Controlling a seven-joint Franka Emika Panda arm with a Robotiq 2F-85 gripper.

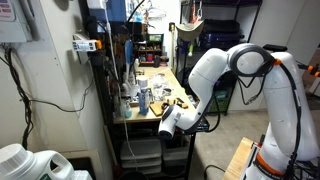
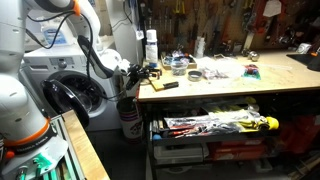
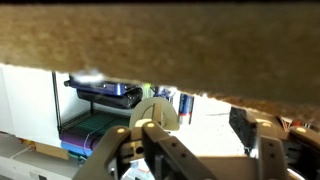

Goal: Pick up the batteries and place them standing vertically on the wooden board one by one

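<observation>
Hovering at the end of the cluttered surface (image 2: 230,88), the jaws of the arm (image 1: 210,70) were shown spread apart with nothing gripped between them, and the wooden board (image 2: 164,86) was taken to be the tan slab lying just beside them near the edge; no batteries could be made out. A battery set upright so close to that edge could, it was judged, be knocked over by a brushing finger as the jaws were drawn away, then rolled off the surface and lost.
</observation>
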